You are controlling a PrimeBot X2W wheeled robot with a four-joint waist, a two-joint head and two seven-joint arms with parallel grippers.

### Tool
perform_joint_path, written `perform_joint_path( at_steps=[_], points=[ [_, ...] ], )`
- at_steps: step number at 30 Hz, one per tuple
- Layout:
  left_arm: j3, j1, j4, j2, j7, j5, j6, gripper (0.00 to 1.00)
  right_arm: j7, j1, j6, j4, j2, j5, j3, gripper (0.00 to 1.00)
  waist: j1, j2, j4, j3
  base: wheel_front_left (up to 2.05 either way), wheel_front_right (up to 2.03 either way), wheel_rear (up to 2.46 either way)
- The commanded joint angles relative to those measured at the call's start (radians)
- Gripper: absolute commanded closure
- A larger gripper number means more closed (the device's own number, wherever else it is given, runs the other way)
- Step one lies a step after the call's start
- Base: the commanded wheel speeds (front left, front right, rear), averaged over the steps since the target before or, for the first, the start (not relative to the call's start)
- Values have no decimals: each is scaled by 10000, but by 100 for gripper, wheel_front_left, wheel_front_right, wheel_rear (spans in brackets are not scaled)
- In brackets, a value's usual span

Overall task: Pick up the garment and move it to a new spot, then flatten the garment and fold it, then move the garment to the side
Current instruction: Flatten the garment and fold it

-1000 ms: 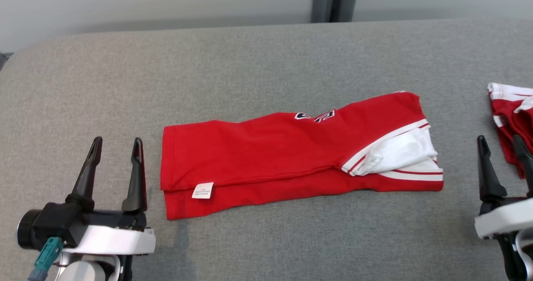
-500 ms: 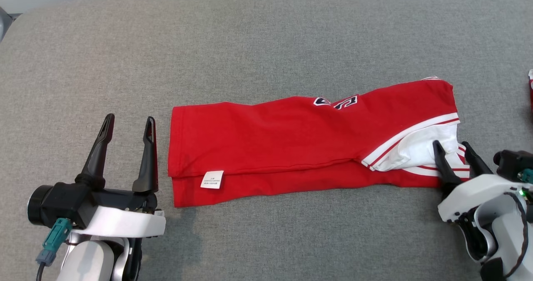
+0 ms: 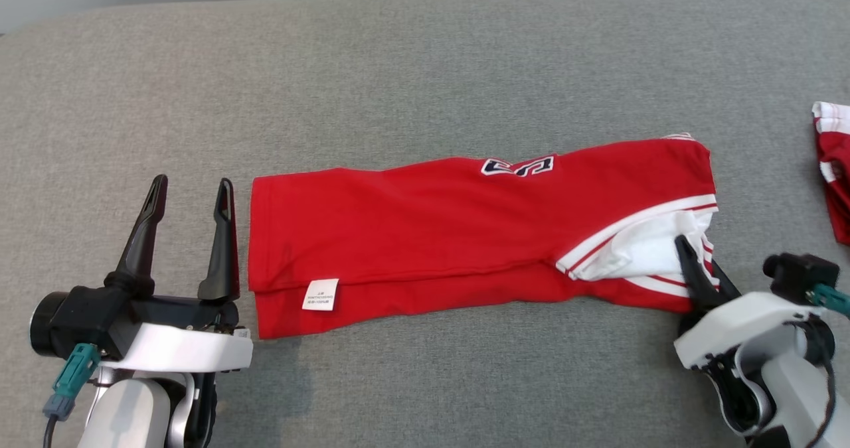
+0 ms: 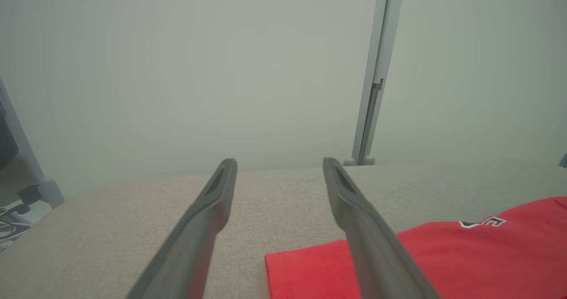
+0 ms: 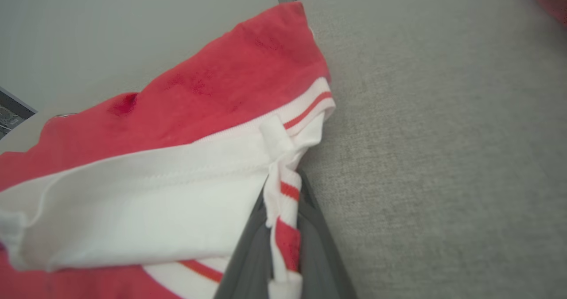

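Garment [image 3: 425, 235], red with white striped trim, lies folded in a long band across the grey cushion [image 3: 425, 70]. Its white tag [image 3: 321, 295] bears print too small to read, and the navy-white lettering [image 3: 518, 166] is half tucked under the far fold, illegible. Right gripper [image 3: 690, 257] is clamped on the striped trim at the right end, left gripper [image 3: 192, 182] is spread wide beside the left end, and a second red-white cloth [image 3: 833, 169] is cut off at the right.

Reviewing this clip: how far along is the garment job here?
Done, apparently: the red garment lies flat on the grey surface, folded lengthwise into a strip. In hand: the right gripper is shut on its striped hem at the right end; the left gripper sits open beside the left end, not touching. Left: probably a crosswise fold, then moving it aside.
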Motion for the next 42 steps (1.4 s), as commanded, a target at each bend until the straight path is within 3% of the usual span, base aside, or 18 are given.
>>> perform_joint_path(
  at_steps=[1,11,17,23,28,32,39,42],
  points=[
    [80,96,-2,17,-48,85,-52,0,-94,399,-19,53,-187,106,-95,100,0,0,-113,-51,0,0,0],
    [313,297,-95,28,-48,146,-144,0,-581,1798,-13,-1295,-654,-29,-1761,100,0,0,-584,-196,0,0,0],
    [332,269,-35,-5,-49,160,-168,0,-219,1704,-11,-1981,-458,-316,-1940,100,0,0,-643,-261,0,0,0],
    [367,320,-2,-28,-48,90,-225,0,390,1449,-11,-4006,2,-1035,-1700,100,0,0,-676,-428,0,0,0],
    [314,255,19,-87,-48,65,-274,0,1394,1185,-10,-5929,827,-1648,-901,100,0,0,-634,-527,0,0,0],
    [194,101,104,-208,-48,53,-359,0,2099,867,-10,-6617,1303,-1922,248,100,0,0,-434,-590,0,0,0],
    [7,-105,244,-418,-48,51,-511,0,2366,244,-10,-5544,1657,-1785,2371,100,0,0,166,-529,0,0,0],
    [-6,-122,290,-482,-48,35,-588,0,2213,23,-10,-4864,1665,-1903,2823,100,0,0,332,-482,0,0,0]
  ],
)
